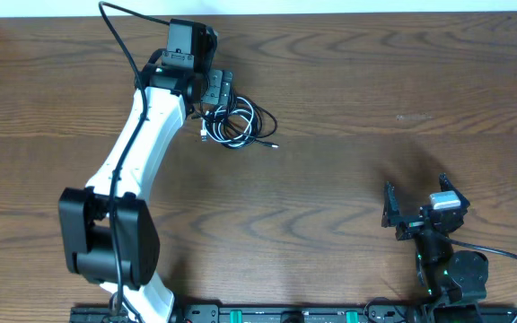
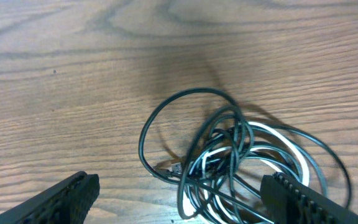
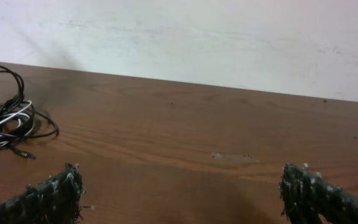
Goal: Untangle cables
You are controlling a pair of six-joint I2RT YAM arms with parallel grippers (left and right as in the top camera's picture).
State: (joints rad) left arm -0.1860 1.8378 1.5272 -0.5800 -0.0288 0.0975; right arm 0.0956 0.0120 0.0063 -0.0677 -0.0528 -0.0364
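The cables lie in one tangle on the wooden table [image 1: 348,81]. The black cord [image 2: 166,109] makes several loops, and the white cord [image 2: 294,149] is coiled through them. A small plug end [image 2: 169,167] lies inside the black loop. The tangle also shows in the overhead view [image 1: 238,121] and at the far left of the right wrist view [image 3: 5,121]. My left gripper [image 2: 179,205] is open well above the tangle, one finger over bare wood and the other over the loops; it shows in the overhead view [image 1: 215,97]. My right gripper [image 3: 185,199] is open and empty, far from the cables at the front right [image 1: 417,202].
A thicker black wire [image 1: 119,36] runs along the left arm toward the back edge. The table's far edge meets a white wall [image 3: 229,37]. The arm bases [image 1: 276,314] stand along the front edge.
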